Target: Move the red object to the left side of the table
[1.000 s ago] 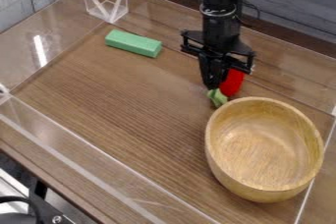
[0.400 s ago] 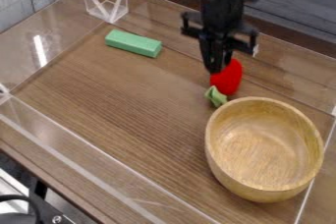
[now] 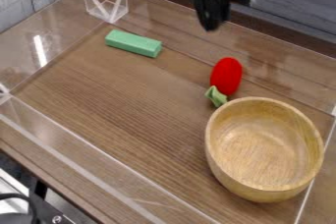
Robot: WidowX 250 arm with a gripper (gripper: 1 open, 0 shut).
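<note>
The red object point(image 3: 227, 74), a matte oval toy with a small green leafy end point(image 3: 215, 95), lies on the wood-grain table point(image 3: 118, 100) right of centre, just behind the wooden bowl's rim. My gripper point(image 3: 210, 20) hangs well above and behind it near the top of the picture. It is motion-blurred, points down, and looks shut with nothing in it. It is not touching the red object.
A large wooden bowl point(image 3: 265, 147) stands at the front right, close to the red object. A flat green block point(image 3: 134, 42) lies at the back left. Low clear acrylic walls point(image 3: 53, 159) edge the table, and a clear folded stand point(image 3: 105, 7) sits in the back left corner.
The gripper has risen straight up from around the red object to well above it. The red object stays on the table beside the bowl.
</note>
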